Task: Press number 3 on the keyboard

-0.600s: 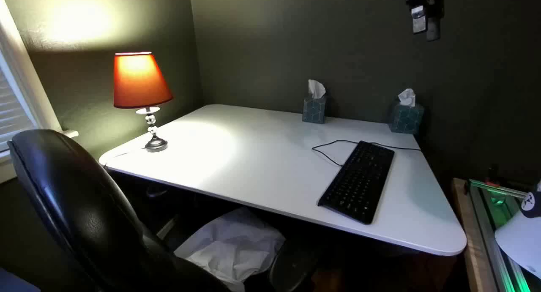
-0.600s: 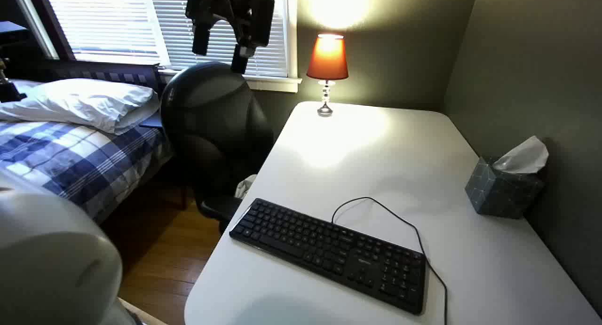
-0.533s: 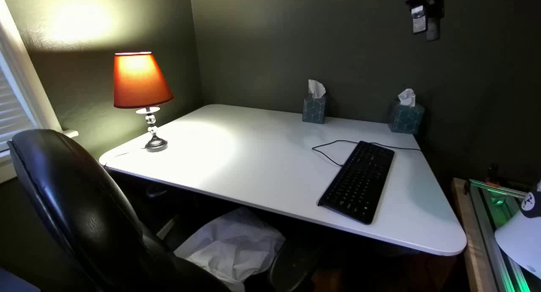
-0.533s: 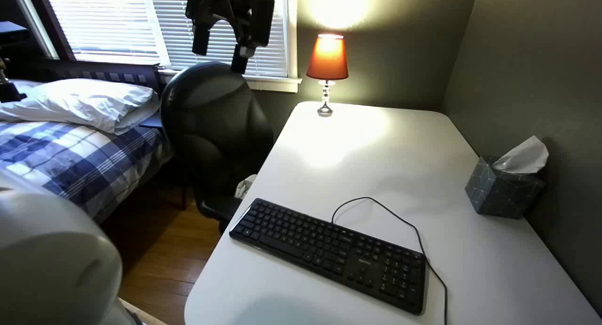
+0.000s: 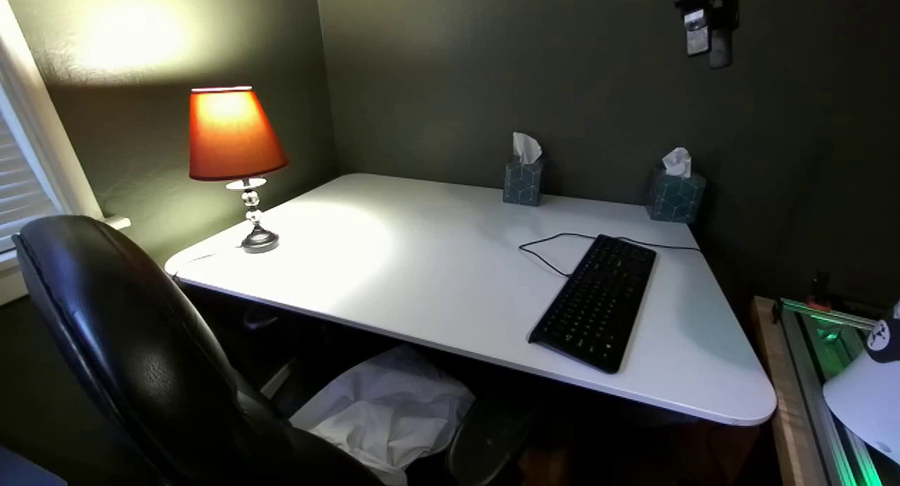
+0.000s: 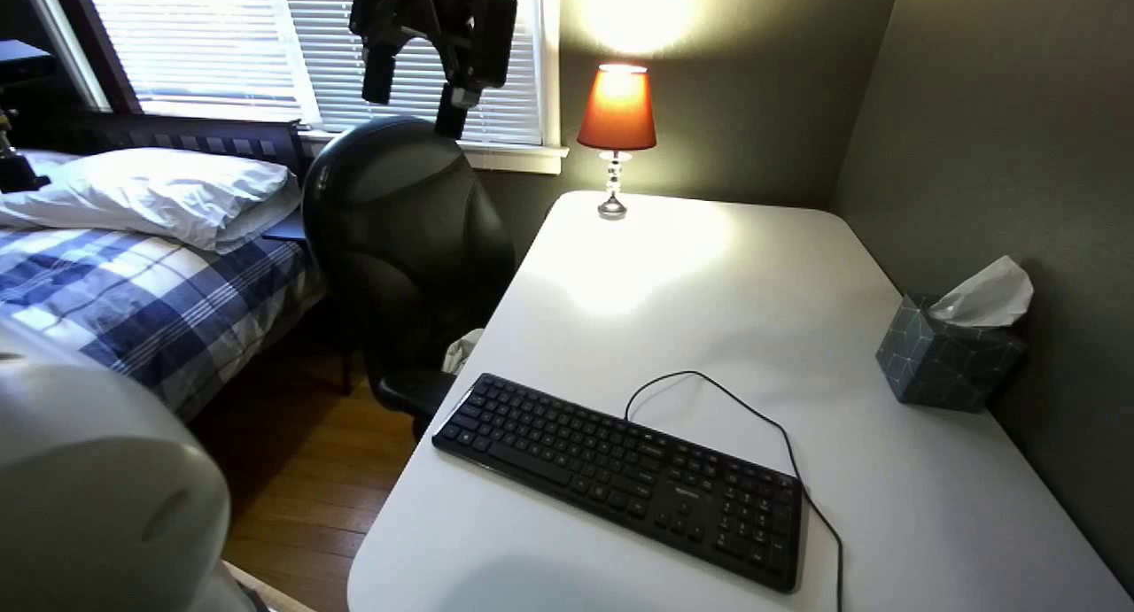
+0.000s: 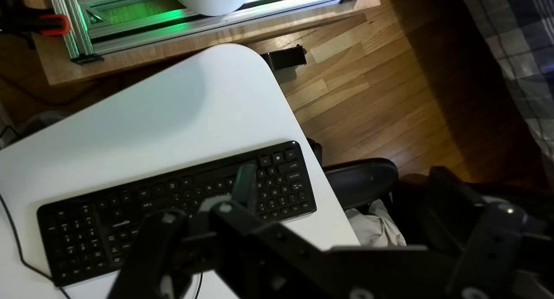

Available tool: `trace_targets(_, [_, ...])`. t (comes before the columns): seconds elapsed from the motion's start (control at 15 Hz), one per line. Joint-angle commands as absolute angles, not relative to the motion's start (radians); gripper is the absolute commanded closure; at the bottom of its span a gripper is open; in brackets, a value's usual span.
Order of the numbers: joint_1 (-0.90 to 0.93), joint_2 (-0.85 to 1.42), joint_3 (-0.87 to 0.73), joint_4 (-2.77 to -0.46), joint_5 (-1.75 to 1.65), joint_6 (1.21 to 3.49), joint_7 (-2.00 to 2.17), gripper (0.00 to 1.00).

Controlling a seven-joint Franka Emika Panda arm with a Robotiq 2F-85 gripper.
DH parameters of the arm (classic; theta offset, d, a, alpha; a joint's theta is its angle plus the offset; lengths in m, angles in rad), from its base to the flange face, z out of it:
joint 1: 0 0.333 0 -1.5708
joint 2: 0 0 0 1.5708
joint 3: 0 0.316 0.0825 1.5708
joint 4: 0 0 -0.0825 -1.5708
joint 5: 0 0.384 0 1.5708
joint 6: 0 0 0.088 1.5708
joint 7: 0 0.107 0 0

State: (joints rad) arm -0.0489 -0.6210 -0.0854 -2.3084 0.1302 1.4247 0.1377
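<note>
In an exterior view, keyboard (image 6: 625, 479) lies lower centre on white desk (image 6: 744, 329), long axis slanting down-right, number pad (image 6: 751, 516) at lower-right end. Claw (image 6: 415, 100) hangs top, left of centre, fingers (image 6: 378, 79) wide apart. Both look unmoved since a moment ago.

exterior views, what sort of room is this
Likely a bedroom doubling as a workspace: an exterior view shows a plaid-covered bed, plus a white desk with a keyboard on it.
</note>
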Motion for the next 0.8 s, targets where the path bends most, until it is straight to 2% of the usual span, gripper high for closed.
trace_targets(0.0, [-0.068,-0.591,-0.062,-2.329,0.117,1.462,0.113,0.00])
trace_targets(0.73, [-0.044,-0.478,-0.037,-2.562,-0.011,1.864,-0.012,0.00])
